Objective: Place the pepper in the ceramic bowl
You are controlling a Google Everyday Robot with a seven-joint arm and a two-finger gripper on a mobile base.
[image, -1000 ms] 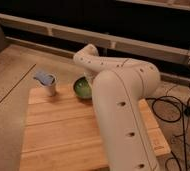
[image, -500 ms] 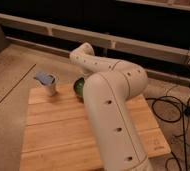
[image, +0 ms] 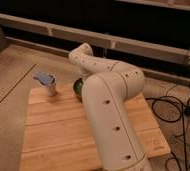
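Observation:
The green ceramic bowl sits at the back middle of the wooden table. Only its left edge shows beside my white arm. The arm bends over the bowl and covers most of it. The pepper is hidden or out of view. My gripper does not show; it lies somewhere behind or under the arm's links near the bowl.
A pale cup with a blue cloth stands at the table's back left, a short way left of the bowl. Black cables lie on the floor to the right. A dark wall with a ledge runs behind the table.
My arm has swung to the left across the bowl. It now covers most of the bowl, which showed more fully a second ago.

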